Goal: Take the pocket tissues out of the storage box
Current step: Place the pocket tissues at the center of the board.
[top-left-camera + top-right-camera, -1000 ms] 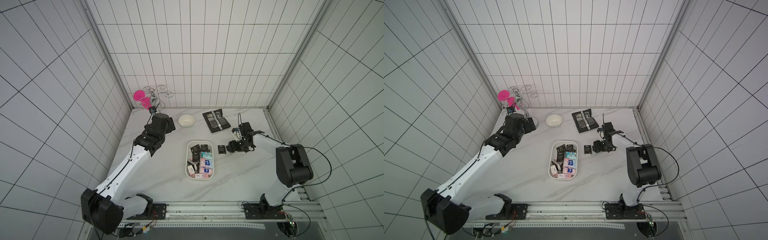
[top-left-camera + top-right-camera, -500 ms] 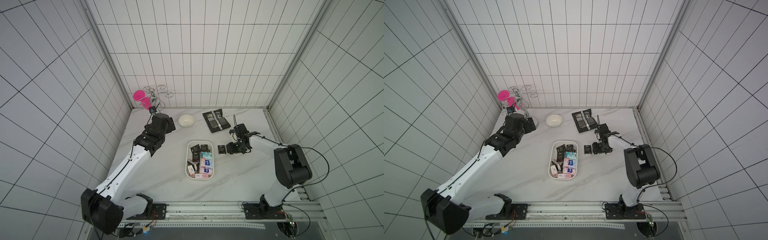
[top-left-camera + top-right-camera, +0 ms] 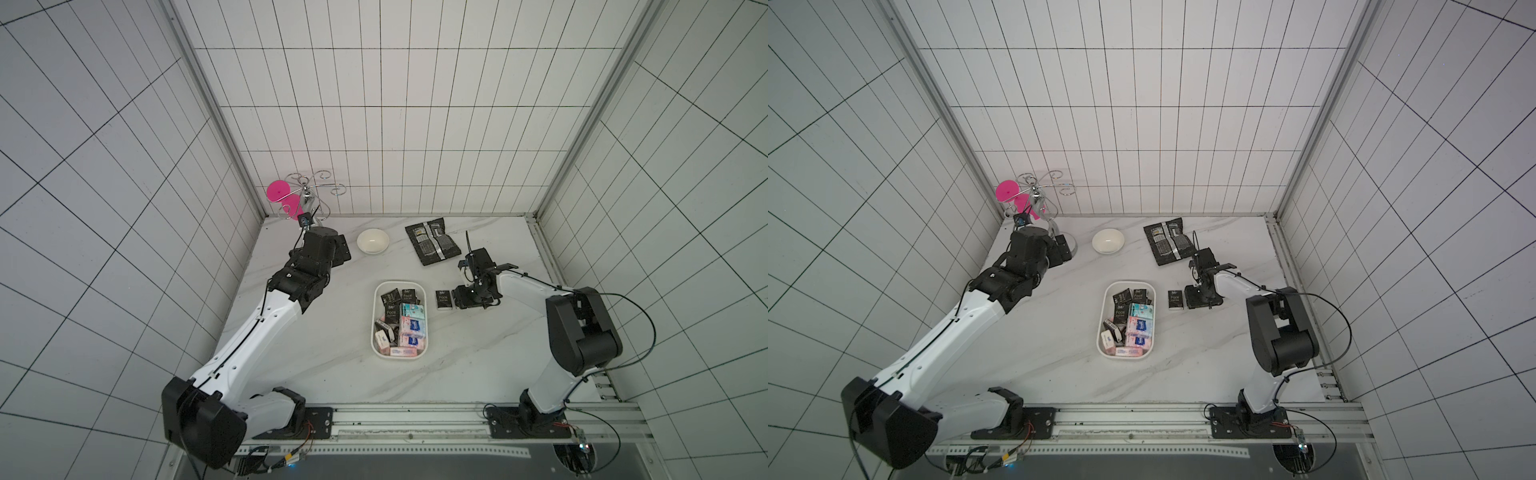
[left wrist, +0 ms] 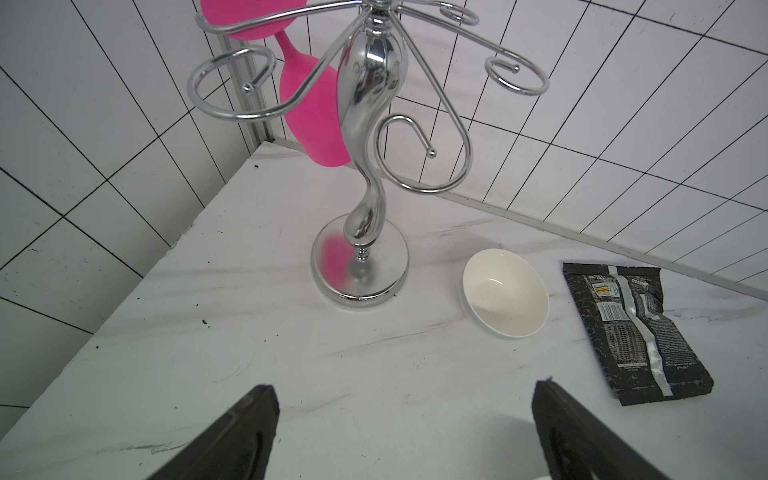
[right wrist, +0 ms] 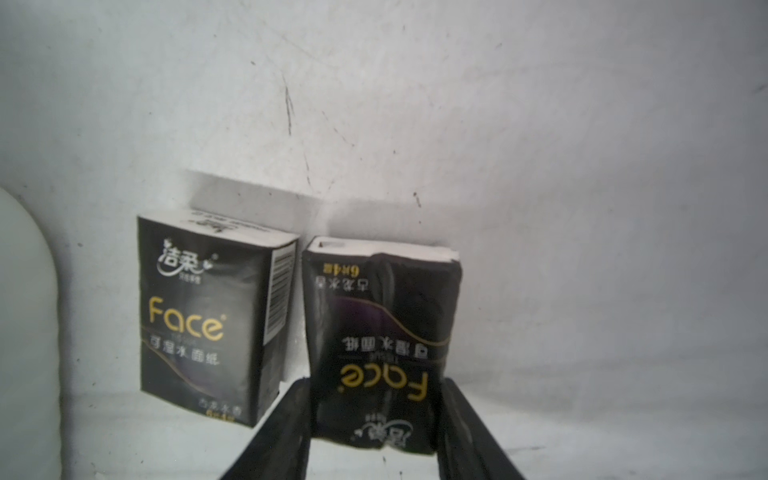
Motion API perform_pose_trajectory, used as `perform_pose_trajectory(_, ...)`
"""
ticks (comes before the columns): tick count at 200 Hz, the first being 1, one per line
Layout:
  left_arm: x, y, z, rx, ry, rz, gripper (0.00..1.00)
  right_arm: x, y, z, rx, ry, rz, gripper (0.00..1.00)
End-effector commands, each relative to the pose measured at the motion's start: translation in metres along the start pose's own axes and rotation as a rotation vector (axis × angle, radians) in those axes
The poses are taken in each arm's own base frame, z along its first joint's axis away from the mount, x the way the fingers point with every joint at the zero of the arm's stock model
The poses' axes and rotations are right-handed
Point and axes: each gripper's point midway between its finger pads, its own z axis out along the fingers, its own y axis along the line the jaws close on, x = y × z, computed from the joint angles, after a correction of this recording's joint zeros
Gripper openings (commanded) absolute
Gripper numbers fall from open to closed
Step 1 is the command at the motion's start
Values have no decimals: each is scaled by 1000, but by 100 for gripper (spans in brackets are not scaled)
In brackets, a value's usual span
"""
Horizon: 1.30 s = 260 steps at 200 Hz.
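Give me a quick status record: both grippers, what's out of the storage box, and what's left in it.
left gripper: open, empty, near the glass rack
right gripper: closed against both sides of a black Face packet
out of box: that packet and a second black packet beside it on the table
storage box: many remaining packets inside, black, pink-white, teal

A shallow white storage box (image 3: 373, 328) with rounded corners sits mid-tabletop, long sides running front to back. It is crammed with pocket tissues (image 3: 409, 328), black "Face" packs at the back end, teal and pink-white ones nearer the front. Outside, just right of its back corner, a black packet (image 3: 444, 300) lies flat, a second black packet (image 5: 380, 353) just beside it with its lettering turned the opposite way.
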Motion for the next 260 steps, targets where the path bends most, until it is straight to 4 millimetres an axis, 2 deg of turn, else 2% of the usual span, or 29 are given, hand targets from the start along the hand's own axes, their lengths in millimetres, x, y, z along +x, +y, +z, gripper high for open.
perform_pose_trajectory(1,2,-1,-1,10,4,-2,99,11,2,3,9,34,17,49)
perform_pose_trajectory(197,3,-4,-5,23,3,0,99,2,29,-3,-59,-1,74,54)
perform_pose_trajectory(260,2,-3,-7,17,0,0,99,2,29,-3,-63,-4,75,57)
